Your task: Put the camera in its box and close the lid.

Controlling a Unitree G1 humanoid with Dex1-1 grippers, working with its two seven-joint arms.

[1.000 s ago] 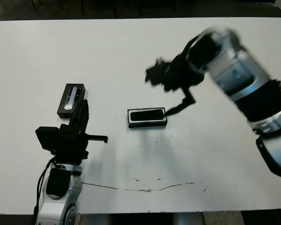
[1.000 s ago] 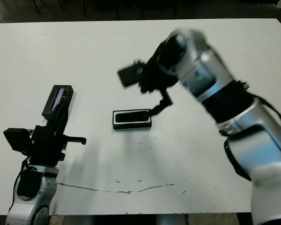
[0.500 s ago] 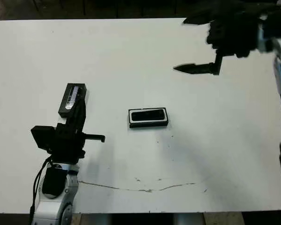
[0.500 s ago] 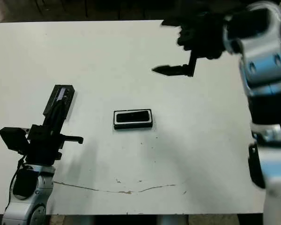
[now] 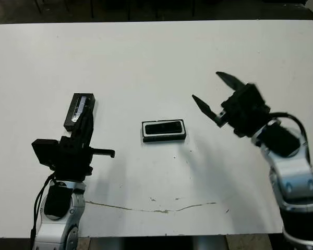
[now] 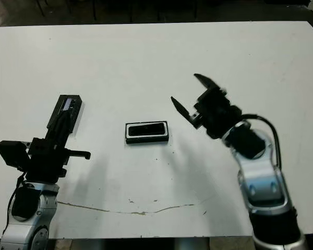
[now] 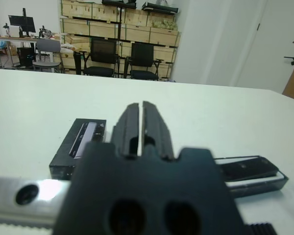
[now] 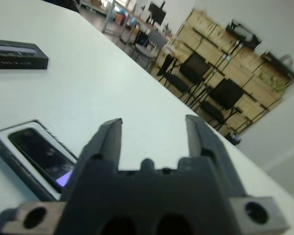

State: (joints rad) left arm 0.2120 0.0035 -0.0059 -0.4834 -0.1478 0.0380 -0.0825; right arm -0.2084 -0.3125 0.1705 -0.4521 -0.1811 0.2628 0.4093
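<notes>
No legible text or labels anywhere.

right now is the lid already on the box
No, the lid lies on the table apart from the box, near the left tool, and the camera shows uncovered inside.
</notes>
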